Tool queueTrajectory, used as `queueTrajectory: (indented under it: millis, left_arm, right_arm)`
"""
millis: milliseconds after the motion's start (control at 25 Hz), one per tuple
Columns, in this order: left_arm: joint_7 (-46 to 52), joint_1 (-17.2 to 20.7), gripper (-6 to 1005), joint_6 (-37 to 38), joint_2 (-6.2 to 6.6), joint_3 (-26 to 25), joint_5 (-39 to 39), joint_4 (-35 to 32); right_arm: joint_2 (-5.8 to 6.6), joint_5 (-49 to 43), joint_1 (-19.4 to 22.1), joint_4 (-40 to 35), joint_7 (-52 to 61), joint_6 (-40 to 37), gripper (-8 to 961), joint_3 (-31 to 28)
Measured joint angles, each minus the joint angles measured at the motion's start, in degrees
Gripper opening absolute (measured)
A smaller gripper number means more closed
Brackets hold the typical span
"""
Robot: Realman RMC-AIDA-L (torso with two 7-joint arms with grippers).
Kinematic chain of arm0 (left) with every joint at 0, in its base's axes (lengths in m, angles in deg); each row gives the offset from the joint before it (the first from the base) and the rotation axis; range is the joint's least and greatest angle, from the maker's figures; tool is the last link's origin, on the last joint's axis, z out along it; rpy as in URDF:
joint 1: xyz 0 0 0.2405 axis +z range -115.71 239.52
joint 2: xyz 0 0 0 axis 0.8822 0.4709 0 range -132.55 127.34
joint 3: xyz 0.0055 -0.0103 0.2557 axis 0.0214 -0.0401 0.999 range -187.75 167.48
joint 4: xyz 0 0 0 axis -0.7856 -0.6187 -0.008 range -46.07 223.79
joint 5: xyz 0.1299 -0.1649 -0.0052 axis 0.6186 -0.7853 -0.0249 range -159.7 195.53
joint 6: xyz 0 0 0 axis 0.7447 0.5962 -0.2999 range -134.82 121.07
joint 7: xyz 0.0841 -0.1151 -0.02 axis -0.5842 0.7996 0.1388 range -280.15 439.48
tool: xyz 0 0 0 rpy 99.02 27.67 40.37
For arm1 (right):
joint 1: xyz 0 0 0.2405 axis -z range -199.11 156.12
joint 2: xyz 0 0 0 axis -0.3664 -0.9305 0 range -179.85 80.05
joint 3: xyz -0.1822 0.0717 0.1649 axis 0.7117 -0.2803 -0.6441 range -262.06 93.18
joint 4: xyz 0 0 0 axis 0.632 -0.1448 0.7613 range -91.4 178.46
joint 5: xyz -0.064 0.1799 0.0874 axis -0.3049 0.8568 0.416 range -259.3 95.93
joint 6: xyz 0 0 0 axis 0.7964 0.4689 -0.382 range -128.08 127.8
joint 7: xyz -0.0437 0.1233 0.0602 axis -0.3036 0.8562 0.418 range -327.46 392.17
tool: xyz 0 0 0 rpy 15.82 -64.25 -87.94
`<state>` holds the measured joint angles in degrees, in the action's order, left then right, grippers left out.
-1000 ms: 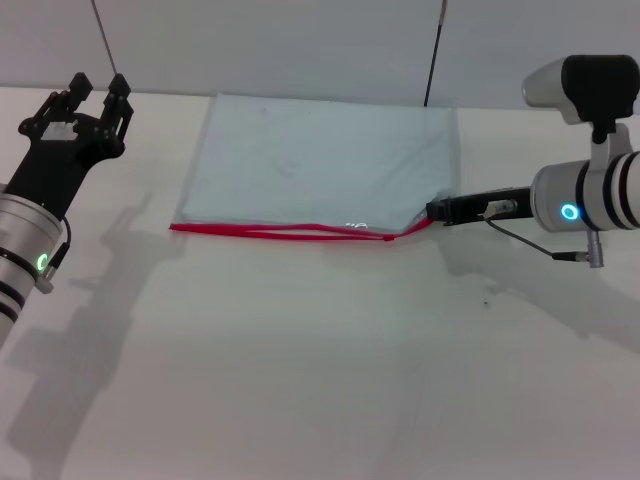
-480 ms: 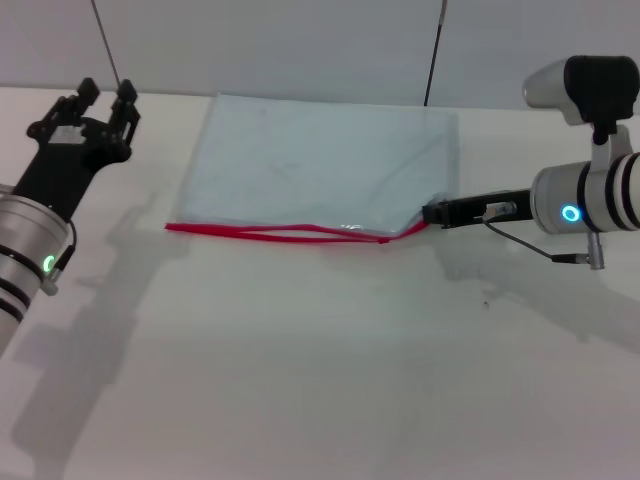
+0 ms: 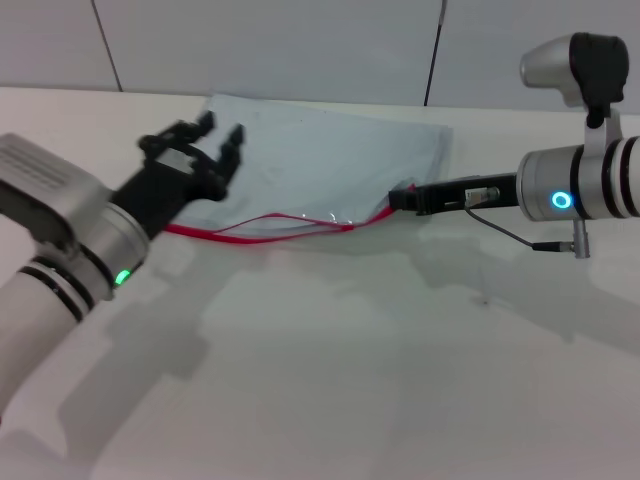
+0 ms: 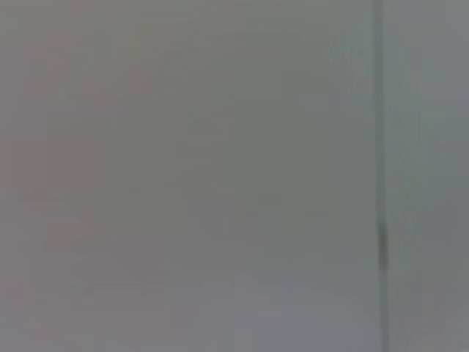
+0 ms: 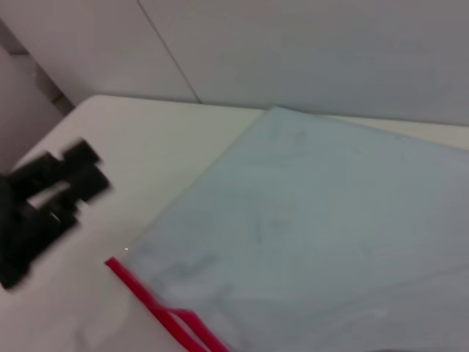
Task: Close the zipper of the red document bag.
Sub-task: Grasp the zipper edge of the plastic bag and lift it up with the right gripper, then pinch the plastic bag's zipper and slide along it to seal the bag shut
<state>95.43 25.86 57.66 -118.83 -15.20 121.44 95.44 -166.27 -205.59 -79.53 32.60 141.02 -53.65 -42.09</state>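
The red document bag [image 3: 320,160], a flat translucent pale blue pouch, lies at the back of the white table; it also fills much of the right wrist view [image 5: 322,220]. Its zipper [image 3: 270,232] is a red strip along the near edge, split into two strands in the middle, and its far end shows in the right wrist view. My right gripper [image 3: 402,199] is shut on the zipper's right end. Over the bag's left end hovers my left gripper [image 3: 195,138], open and holding nothing; it appears as a dark shape, the left gripper [image 5: 44,205]. The left wrist view shows only blurred grey.
The white table [image 3: 350,370] stretches bare in front of the bag. A pale wall with dark vertical seams [image 3: 435,50] stands close behind the bag's far edge. A thin cable [image 3: 510,240] hangs under my right wrist.
My left arm has swung in from the far left to over the bag's left end. My right gripper has moved left with the zipper's end, and the bag's right side has shifted and buckled.
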Motion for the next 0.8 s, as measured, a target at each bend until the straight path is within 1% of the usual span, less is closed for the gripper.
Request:
queueTrajectory:
  millis: [280,400,600,800]
  left_arm:
    - [-10.9,-0.8,394,-1.0,-0.16,2.0,1.6,4.2]
    - [-18.9,-1.0,396,-2.8,-0.17,2.1,1.6,7.6]
    - [-30.2,-0.7,399,-3.2,-0.39,2.1,1.5,11.1]
    - [-37.1,-0.2,403,-3.3,-0.67,1.6,0.9,12.9]
  right_arm:
    - [0.01,2.1,-0.2,-1.3,-0.3,-1.3,28,0.1]
    - [0.05,3.1,-0.3,-1.6,-0.3,-1.5,29,0.1]
    - [-0.02,3.4,-1.0,-2.2,-0.4,-2.4,29,0.1]
    - [-0.19,3.5,-1.6,-2.1,-0.4,-2.6,29,0.0]
